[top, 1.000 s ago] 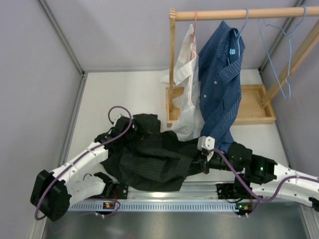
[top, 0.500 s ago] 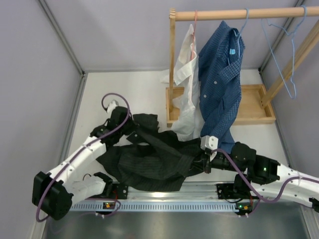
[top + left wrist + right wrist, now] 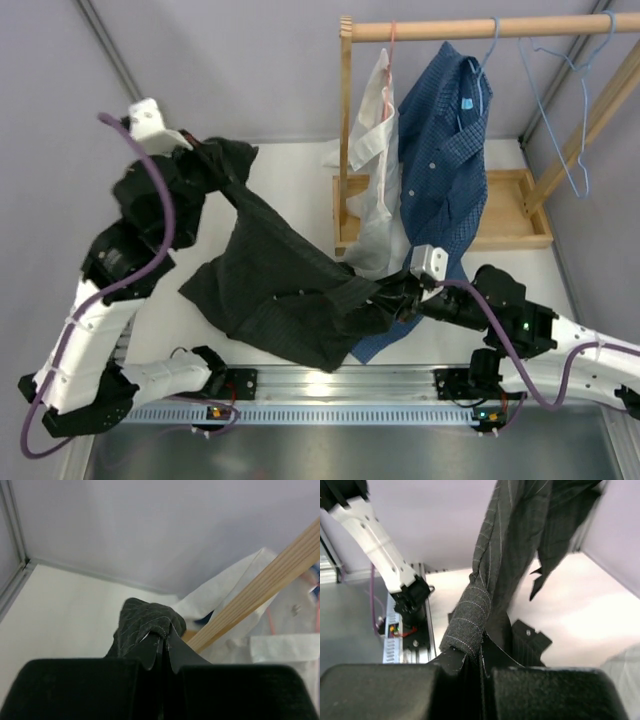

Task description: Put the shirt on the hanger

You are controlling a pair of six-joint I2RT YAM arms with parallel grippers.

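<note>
The black shirt [image 3: 280, 285] is stretched off the table between both arms. My left gripper [image 3: 205, 155] is raised high at the back left and shut on a bunched end of the shirt [image 3: 145, 625], with the cloth pinched between the closed jaws [image 3: 162, 640]. My right gripper [image 3: 388, 300] is raised over the middle of the table, shut on the shirt's other edge [image 3: 505, 555], and a folded hem sits in its jaws [image 3: 481, 652]. The thin light-blue hanger [image 3: 545, 112] hangs empty from the rail at the far right, away from both grippers.
A wooden rack [image 3: 470, 28] stands at the back right on a wooden base [image 3: 505, 225]. On its rail hang a white shirt [image 3: 375, 130] and a blue checked shirt [image 3: 440, 150]. The rack's post [image 3: 260, 590] is close to my left gripper. Grey walls enclose the table.
The left gripper closed on the shirt and rose up and back to the left, lifting the cloth off the table. The right gripper moved slightly, still holding its edge.
</note>
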